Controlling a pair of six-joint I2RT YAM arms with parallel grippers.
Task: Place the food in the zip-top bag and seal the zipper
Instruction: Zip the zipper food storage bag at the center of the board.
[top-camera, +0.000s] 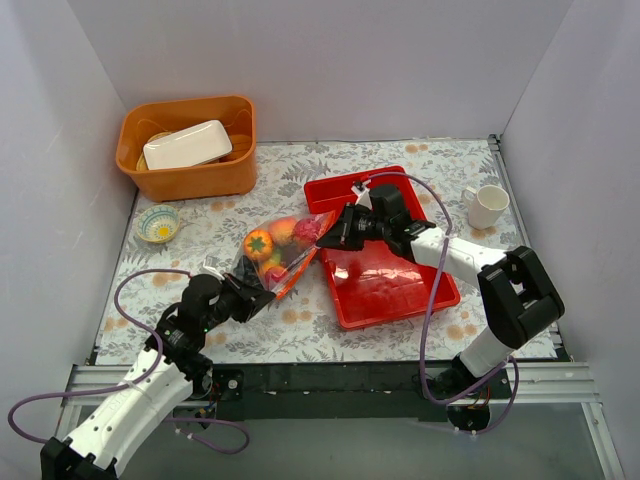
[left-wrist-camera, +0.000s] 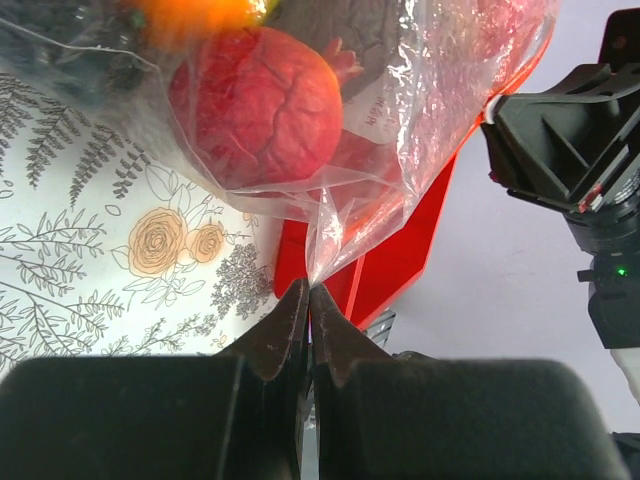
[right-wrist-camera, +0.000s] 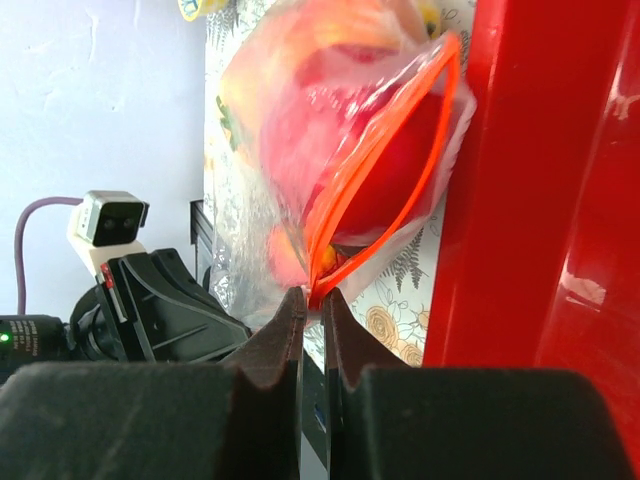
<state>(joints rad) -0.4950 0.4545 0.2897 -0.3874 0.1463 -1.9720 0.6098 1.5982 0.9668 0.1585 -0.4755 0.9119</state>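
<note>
The clear zip-top bag (top-camera: 280, 252) lies on the floral mat just left of the red tray (top-camera: 400, 290), with the food inside: an orange fruit (top-camera: 259, 243), a peach ball and red balls. My left gripper (top-camera: 264, 296) is shut on a corner of the bag's clear plastic (left-wrist-camera: 330, 225), under a dark red ball (left-wrist-camera: 255, 105). My right gripper (top-camera: 331, 238) is shut on one end of the orange-red zipper (right-wrist-camera: 385, 175). The zipper gapes in an open loop, with red fruit (right-wrist-camera: 395, 190) behind it.
An orange basin (top-camera: 190, 175) holding a white dish stands at the back left. A small patterned bowl (top-camera: 158, 223) is in front of it. A white mug (top-camera: 487, 206) stands at the right. The tray's wall (right-wrist-camera: 540, 200) rises close beside my right gripper.
</note>
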